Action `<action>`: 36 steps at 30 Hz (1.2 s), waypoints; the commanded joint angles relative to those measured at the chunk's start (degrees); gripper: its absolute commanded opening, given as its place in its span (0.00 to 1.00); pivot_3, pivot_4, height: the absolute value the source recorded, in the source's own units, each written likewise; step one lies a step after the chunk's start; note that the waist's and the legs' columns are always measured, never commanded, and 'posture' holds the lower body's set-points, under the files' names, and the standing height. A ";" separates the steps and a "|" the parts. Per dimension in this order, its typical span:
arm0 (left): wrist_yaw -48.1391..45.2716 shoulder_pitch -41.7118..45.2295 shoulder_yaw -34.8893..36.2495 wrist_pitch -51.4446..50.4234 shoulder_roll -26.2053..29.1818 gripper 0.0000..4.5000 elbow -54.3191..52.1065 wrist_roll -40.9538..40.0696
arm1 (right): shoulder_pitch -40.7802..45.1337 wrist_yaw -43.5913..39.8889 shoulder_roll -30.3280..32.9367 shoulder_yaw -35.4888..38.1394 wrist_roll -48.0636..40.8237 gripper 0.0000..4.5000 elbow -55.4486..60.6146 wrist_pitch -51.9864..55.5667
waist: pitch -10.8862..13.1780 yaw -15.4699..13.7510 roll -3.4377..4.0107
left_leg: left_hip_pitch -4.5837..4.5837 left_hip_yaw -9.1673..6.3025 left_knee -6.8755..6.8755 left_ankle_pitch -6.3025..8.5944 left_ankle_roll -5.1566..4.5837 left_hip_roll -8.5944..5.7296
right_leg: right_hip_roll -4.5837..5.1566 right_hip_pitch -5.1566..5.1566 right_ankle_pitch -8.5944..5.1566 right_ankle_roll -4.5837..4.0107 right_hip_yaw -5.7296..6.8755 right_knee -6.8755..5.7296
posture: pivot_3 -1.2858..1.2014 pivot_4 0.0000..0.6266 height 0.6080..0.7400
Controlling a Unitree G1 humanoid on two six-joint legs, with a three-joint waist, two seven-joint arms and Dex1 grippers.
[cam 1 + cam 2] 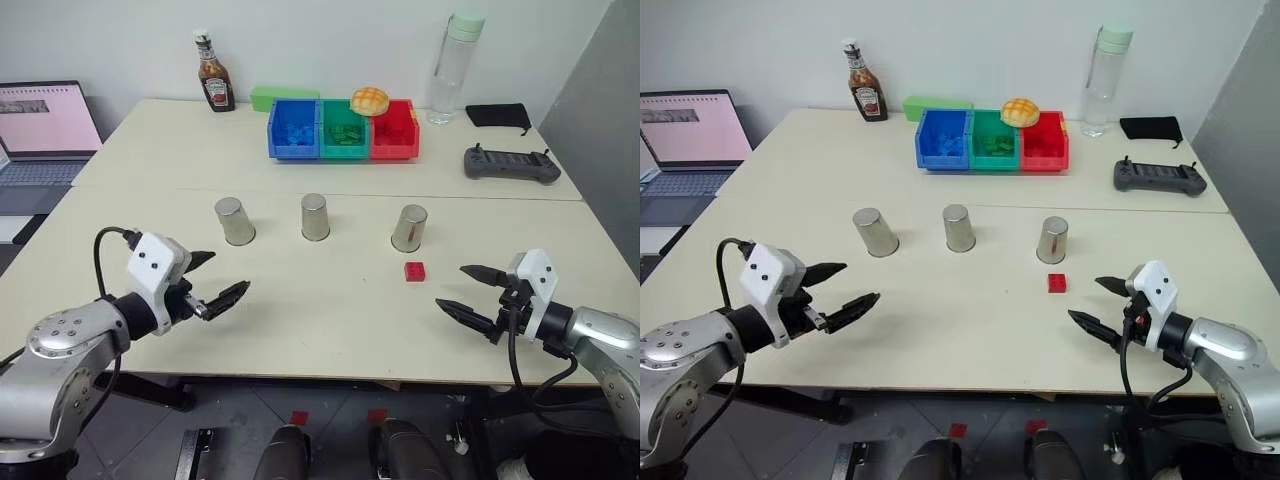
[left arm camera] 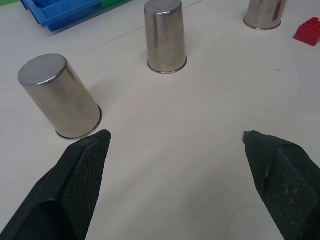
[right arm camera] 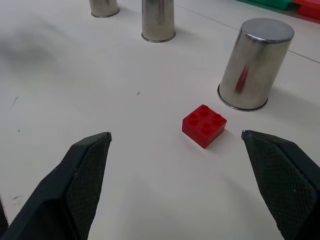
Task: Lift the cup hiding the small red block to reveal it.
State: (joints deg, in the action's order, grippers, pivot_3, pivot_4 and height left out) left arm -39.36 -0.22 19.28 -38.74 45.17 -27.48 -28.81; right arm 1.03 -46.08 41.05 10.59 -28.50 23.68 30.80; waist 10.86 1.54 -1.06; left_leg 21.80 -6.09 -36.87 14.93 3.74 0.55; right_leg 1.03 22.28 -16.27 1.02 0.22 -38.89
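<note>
Three identical steel cups stand upside down in a row across the table: a left cup [image 1: 235, 221], a middle cup [image 1: 315, 217] and a right cup [image 1: 409, 228]. The small red block [image 1: 414, 271] lies uncovered on the table just in front of the right cup [image 3: 256, 64], apart from it. My left gripper [image 1: 230, 271] hovers open in front of the left cup [image 2: 62, 97], holding nothing. Open and empty as well, my right gripper [image 1: 450, 286] sits to the right of the block [image 3: 204, 125] and points toward it.
Blue, green and red bins [image 1: 343, 130] stand at the back with a bun [image 1: 369, 99] on top. A ketchup bottle [image 1: 214, 72], a water bottle [image 1: 455, 68], a black pouch [image 1: 497, 115] and a controller [image 1: 510, 164] line the far side. A laptop [image 1: 45, 130] is at the far left.
</note>
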 commanded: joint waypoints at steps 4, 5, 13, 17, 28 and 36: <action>-0.70 -0.97 0.43 -0.07 1.26 1.00 -1.16 0.16 | 1.22 1.20 0.21 1.59 -0.86 0.98 1.43 0.41 | 0.00 0.02 0.00 | 0.00 0.00 0.00 0.00 0.00 0.00 | 0.00 0.00 0.00 0.00 -0.01 0.00 | 0.52 0.24 1.00; -0.76 -1.53 0.58 0.02 1.27 1.00 -1.31 0.27 | 1.35 1.36 0.17 1.65 -0.73 0.98 1.19 0.34 | 0.00 0.03 0.00 | 0.00 0.00 0.01 0.00 0.00 0.00 | 0.00 0.00 0.00 0.00 -0.01 0.00 | 0.52 0.24 1.00; -0.48 -6.91 3.12 0.06 0.49 1.00 -3.60 -0.36 | 2.46 0.59 0.78 1.42 -0.26 0.98 -1.08 -0.41 | 0.00 0.01 0.00 | 0.00 0.00 0.00 0.00 0.00 0.01 | 0.01 0.00 0.00 0.00 -0.02 0.00 | 0.52 0.24 1.00; -0.26 -8.13 3.78 0.05 0.32 1.00 -4.17 -0.73 | 3.22 0.34 0.88 0.99 -0.05 0.98 -1.80 -0.58 | 0.00 0.01 0.00 | -0.01 -0.01 0.00 0.00 0.00 0.03 | 0.01 0.00 0.00 0.00 -0.02 0.00 | 0.52 0.24 1.00; -0.05 -7.46 3.72 -0.25 0.29 1.00 -4.22 -1.35 | 4.81 1.29 0.85 0.08 -0.58 0.98 -0.43 1.19 | 0.00 0.00 0.00 | 0.00 -0.01 0.00 0.00 0.00 0.02 | 0.01 0.00 0.00 -0.01 -0.01 0.00 | 0.52 0.24 1.00; -0.51 -6.05 2.94 -0.35 0.68 1.00 -3.48 -1.28 | 4.57 1.85 1.05 0.92 -1.16 0.98 1.19 3.05 | 0.00 -0.01 0.00 | 0.00 -0.01 0.00 0.00 0.00 0.02 | 0.01 0.00 0.00 -0.01 0.00 0.00 | 0.52 0.24 1.00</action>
State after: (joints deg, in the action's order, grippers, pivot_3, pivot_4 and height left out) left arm -39.54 -6.97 21.76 -39.44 45.21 -29.95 -29.41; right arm 5.30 -44.60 41.50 9.94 -28.37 22.40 33.37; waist 10.86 1.52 -1.06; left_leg 21.80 -6.10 -36.87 14.93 3.74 0.57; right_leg 1.04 22.28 -16.28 1.01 0.22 -38.90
